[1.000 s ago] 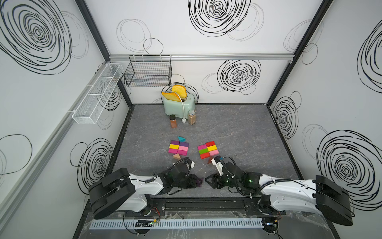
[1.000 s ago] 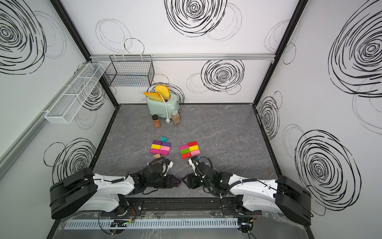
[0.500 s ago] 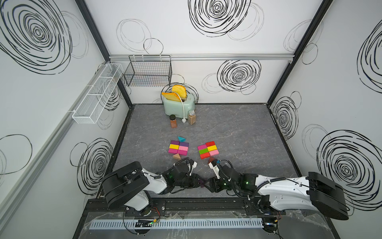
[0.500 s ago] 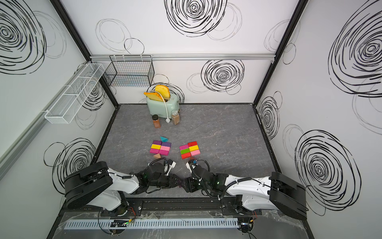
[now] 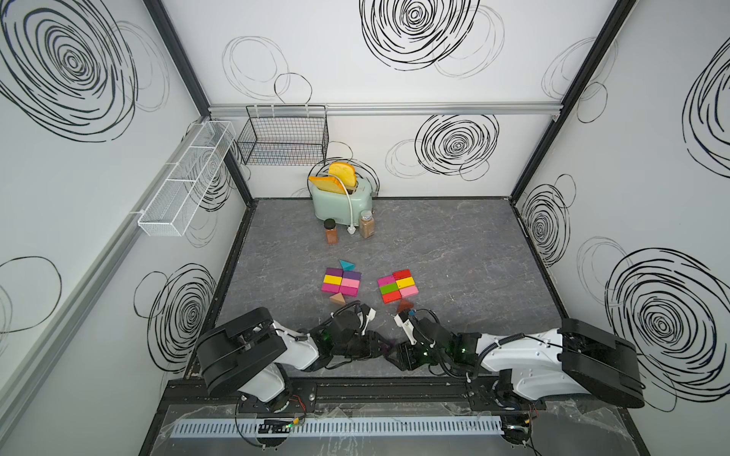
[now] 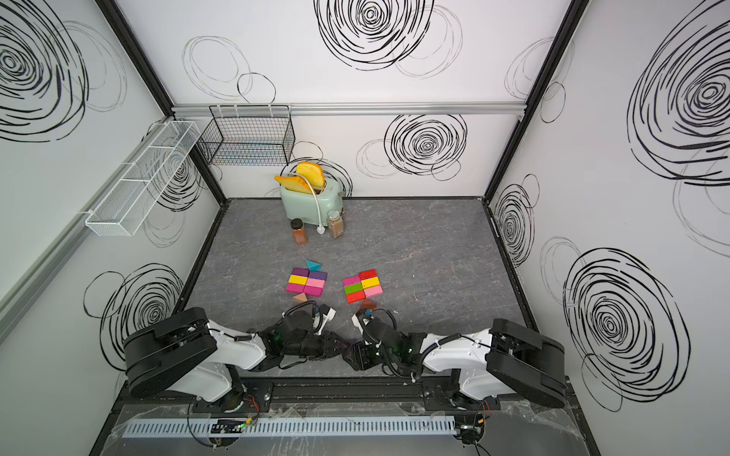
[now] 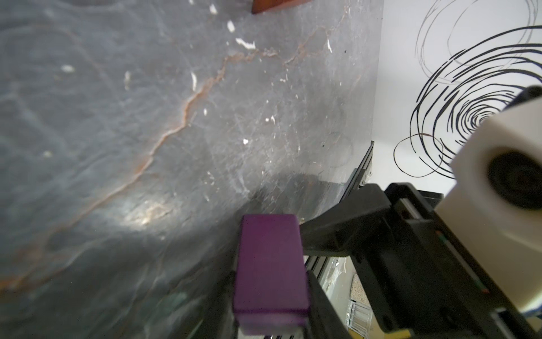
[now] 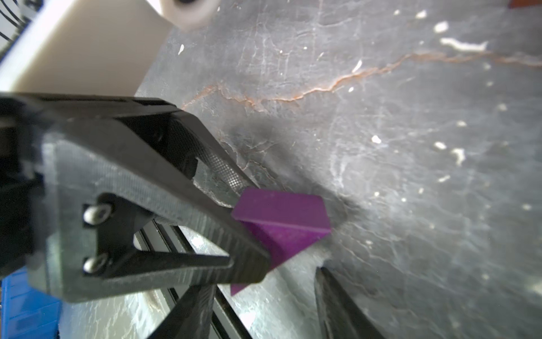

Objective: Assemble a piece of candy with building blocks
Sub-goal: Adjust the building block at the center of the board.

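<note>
In both top views, at lower centre, both arms lie folded low over the table, wrists turned inward so the left tool and right tool meet, probably for a handover. In the left wrist view, at lower centre, the left tool pinches the purple triangle edge-on. In the right wrist view the triangle juts out mid-frame, and the right tool's fingers stand spread at the bottom edge, clear of it.

Matt purple triangle, textured plastic fingers, glossy marbled tabletop.
</note>
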Controlling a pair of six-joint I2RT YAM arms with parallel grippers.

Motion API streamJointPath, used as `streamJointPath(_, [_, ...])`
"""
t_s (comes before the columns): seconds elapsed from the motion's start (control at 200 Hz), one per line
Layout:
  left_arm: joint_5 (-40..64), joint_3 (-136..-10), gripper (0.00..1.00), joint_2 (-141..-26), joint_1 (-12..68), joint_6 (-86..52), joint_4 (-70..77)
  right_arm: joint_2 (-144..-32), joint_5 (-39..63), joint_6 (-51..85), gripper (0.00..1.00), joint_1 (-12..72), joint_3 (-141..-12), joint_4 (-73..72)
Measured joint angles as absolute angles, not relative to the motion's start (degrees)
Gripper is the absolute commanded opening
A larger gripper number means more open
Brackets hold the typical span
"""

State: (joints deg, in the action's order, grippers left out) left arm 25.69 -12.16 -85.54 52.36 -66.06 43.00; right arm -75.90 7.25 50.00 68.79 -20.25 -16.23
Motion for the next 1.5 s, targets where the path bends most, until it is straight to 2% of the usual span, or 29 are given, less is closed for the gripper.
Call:
streamJointPath(0.1, [25.7,-12.2,0.33,-85.6,52.2,-66.1,43.0,-77.5,7.3,49.2,0.48,68.8,-21.3,-16.2])
streamJointPath(0.315, [25.8,-12.6,0.35,-86.5,51.9,-66.0,43.6,-78.4,7.3,47.9,0.48,68.8,-22.2,-15.9])
streamJointPath(0.47, [26.1,-12.6,0.47,-86.8,51.9,-66.2,44.0,-78.4,7.3,47.6,0.48,68.8,-22.2,-15.9])
streamJointPath(0.575, [26.4,-12.8,0.5,-86.8,51.6,-66.5,44.3,-78.4,7.3,47.5,0.48,68.8,-22.0,-16.2])
streamJointPath(1.095, [27.3,-12.5,0.52,-83.5,48.5,-64.8,39.7,-78.4,5.8,46.9,0.47,67.0,-21.7,-18.0])
streamJointPath(1.501, [27.8,-9.7,0.5,-83.9,47.7,-65.1,44.7,-78.1,6.9,45.5,0.48,66.9,-21.1,-21.3])
